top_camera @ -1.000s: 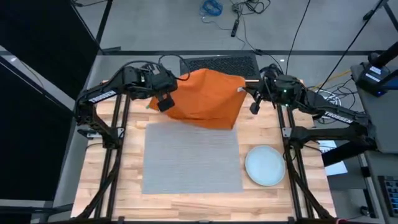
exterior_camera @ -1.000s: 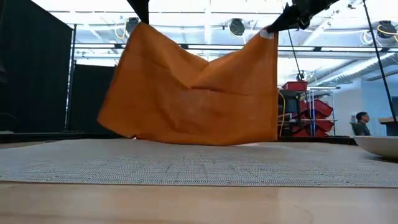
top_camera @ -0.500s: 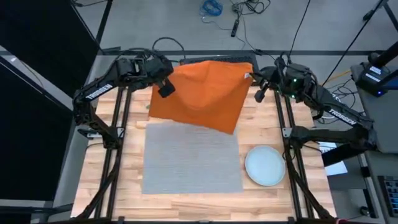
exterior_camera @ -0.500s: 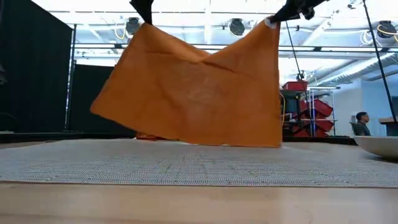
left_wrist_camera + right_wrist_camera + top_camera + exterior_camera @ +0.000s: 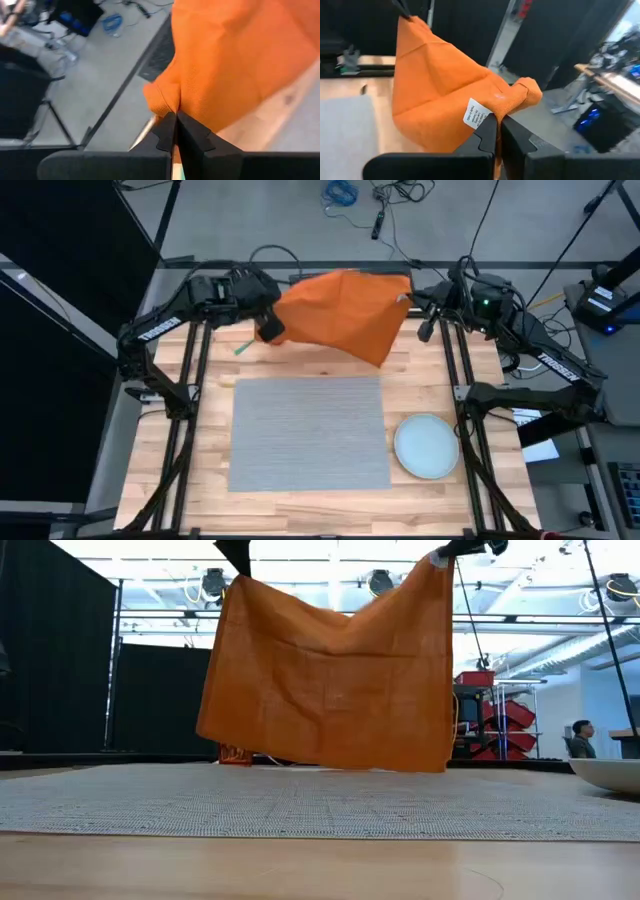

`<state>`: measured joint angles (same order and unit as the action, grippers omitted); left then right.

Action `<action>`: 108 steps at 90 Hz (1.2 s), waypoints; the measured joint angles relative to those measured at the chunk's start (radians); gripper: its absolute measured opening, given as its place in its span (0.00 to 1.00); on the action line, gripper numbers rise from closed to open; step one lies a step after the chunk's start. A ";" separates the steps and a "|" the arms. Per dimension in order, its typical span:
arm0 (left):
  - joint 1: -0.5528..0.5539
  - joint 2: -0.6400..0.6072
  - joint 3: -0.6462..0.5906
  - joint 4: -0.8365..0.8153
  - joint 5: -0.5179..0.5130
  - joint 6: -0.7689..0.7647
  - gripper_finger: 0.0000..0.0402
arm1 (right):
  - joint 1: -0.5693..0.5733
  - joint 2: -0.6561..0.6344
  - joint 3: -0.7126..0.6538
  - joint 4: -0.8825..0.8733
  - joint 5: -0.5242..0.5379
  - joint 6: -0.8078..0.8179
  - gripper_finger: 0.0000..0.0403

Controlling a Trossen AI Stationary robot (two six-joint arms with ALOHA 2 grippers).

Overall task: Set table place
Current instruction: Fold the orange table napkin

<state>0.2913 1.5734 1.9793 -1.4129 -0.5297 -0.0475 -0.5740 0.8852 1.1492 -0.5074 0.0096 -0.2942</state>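
Two grippers are on the orange napkin (image 5: pixel 345 312), one corner each, holding it stretched in the air over the far end of the table (image 5: pixel 310 505). The left gripper (image 5: pixel 175 120) has its fingers pinched together on a bunched corner; the right gripper (image 5: pixel 496 121) is clamped the same way on the corner beside the white care tag (image 5: pixel 476 114).

In the low view the cloth hangs like a sheet, its lower edge clear of the surface and sagging slightly between the two grips.

The grey placemat (image 5: pixel 308 432) lies flat mid-table, nearer the front edge than the napkin. The plate (image 5: pixel 427 446) sits on bare wood just beside the mat's right edge, not on it. A small green item (image 5: pixel 242 348) lies on the wood near the left gripper; I can't tell what it is.

Step in hand, by my read: napkin handling, spread or fold mid-air before laying it down. The mat looks placed, the plate not yet.

Next move calls for both arms descending together with tension kept even, so the lower edge touches first without bunching. The landing spot has to stay off the plate. Uneven height between the grips would skew the lay.
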 joint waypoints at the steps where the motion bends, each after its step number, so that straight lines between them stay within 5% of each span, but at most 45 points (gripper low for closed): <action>1: -0.004 0.000 0.000 -0.004 0.006 -0.003 0.00 | 0.000 0.000 0.000 -0.006 -0.005 0.001 0.00; 25: -0.106 -0.001 -0.044 -0.104 0.070 -0.097 0.00 | 0.051 0.003 0.000 -0.101 -0.070 0.024 0.00; 65: -0.153 -0.014 -0.396 -0.094 0.058 -0.175 0.00 | 0.269 0.000 -0.060 -0.196 -0.069 0.136 0.00; 108: -0.277 -0.172 -0.423 -0.064 0.016 -0.106 0.00 | 0.495 -0.008 -0.108 -0.233 -0.008 0.248 0.00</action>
<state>0.0146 1.4010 1.5558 -1.4769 -0.5137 -0.1533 -0.0789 0.8768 1.0412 -0.7405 0.0019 -0.0464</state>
